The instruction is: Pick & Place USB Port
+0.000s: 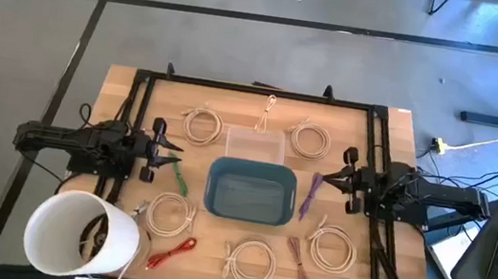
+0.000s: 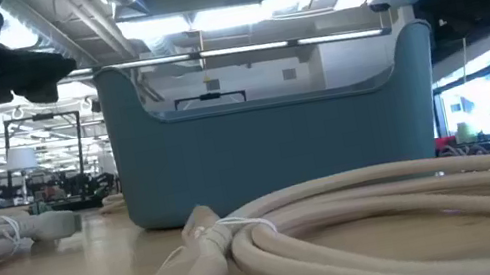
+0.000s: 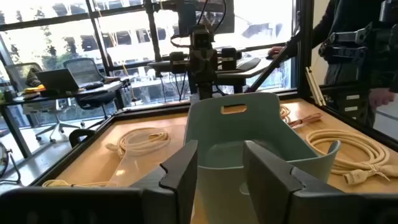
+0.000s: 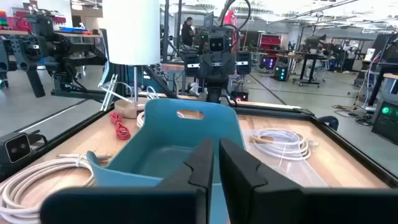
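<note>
**Q:** Where are your end effectors?

**A:** My left end effector [image 1: 172, 159] hovers just off the left side of the blue rectangular plastic bin [image 1: 251, 191] at the middle of the wooden tabletop [image 1: 216, 246], fingers apart with nothing between them. My right end effector [image 1: 329, 179] hovers off the bin's right side, fingers drawn together, holding nothing.

**Q:** And the USB cables?

**A:** All lie on the tabletop around the bin. A green cable [image 1: 180, 182] lies just below my left end effector, and a purple cable [image 1: 309, 197] lies beside the bin's right wall near my right one. White coiled cables [image 1: 171, 213] ring the bin, a red cable [image 1: 171, 252] sits at the front left, and another purple one [image 1: 299, 260] at the front right. A white cylindrical bin [image 1: 82, 233] stands at the front left corner.
</note>
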Available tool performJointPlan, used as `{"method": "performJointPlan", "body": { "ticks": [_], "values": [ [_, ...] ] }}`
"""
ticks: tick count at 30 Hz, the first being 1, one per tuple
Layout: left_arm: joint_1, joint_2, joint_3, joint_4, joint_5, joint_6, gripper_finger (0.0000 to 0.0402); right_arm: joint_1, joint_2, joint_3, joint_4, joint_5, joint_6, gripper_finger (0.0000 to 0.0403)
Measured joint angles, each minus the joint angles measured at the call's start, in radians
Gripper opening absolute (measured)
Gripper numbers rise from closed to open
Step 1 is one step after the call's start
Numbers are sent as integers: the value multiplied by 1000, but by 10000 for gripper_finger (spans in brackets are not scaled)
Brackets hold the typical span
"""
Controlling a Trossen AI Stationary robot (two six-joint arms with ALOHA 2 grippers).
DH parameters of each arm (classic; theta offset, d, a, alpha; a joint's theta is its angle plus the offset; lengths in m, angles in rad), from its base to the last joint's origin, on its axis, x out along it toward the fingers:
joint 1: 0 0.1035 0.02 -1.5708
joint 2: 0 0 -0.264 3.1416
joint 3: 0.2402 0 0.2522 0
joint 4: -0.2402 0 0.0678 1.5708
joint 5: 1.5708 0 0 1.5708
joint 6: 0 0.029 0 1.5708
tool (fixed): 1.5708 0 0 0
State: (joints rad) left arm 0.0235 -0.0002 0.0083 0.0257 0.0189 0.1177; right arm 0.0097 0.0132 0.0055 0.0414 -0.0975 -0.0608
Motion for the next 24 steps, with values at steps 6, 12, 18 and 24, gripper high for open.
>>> {"method": "performJointPlan", "body": {
  "ticks": [6, 12, 18, 24],
  "values": [
    [0, 0, 0, 0, 0, 0, 119, 0, 0, 0, 0, 0, 0, 30],
    [0, 0, 0, 0, 0, 0, 119, 0, 0, 0, 0, 0, 0, 30],
    [0, 0, 0, 0, 0, 0, 120, 0, 0, 0, 0, 0, 0, 30],
    [0, 0, 0, 0, 0, 0, 122, 0, 0, 0, 0, 0, 0, 30]
  ]
}}
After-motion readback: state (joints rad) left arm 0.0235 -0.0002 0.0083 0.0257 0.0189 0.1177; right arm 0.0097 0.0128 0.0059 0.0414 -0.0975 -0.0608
